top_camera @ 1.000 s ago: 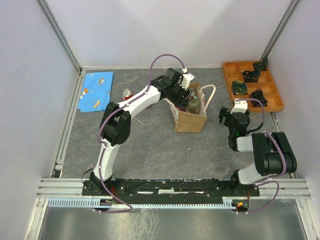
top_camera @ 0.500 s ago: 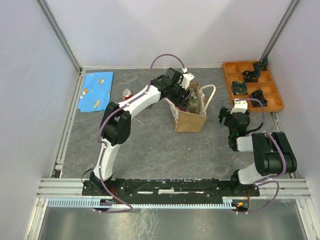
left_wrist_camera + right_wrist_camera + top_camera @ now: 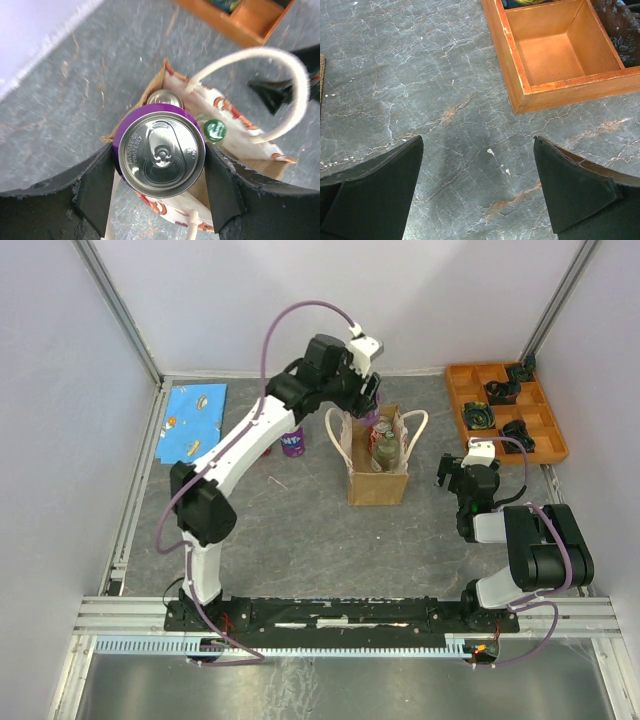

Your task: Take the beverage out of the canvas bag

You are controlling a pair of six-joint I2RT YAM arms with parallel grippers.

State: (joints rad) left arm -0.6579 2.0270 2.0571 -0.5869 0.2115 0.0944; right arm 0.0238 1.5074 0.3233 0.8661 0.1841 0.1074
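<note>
Two arms share the grey table (image 3: 300,530). From the top camera, the left gripper (image 3: 371,405) hangs over the open mouth of the canvas bag (image 3: 378,482), which stands upright mid-table. This gripper is clamped on a purple beverage can (image 3: 373,420), and a green-capped bottle (image 3: 383,445) stands inside the bag. The right gripper (image 3: 444,478) sits low to the bag's right, apart from it, near the orange tray (image 3: 455,390). From the left wrist, the beverage can stands upright between the black fingers (image 3: 95,185), which press its sides. Beneath it are the bag's opening, a cream handle (image 3: 280,65), a second can (image 3: 165,98) and the bottle's cap. Whether the held can's base clears the bag's rim cannot be told. From the right wrist, the right gripper's jaws stand wide apart with nothing between them, over the table beside a corner of the tray.
</note>
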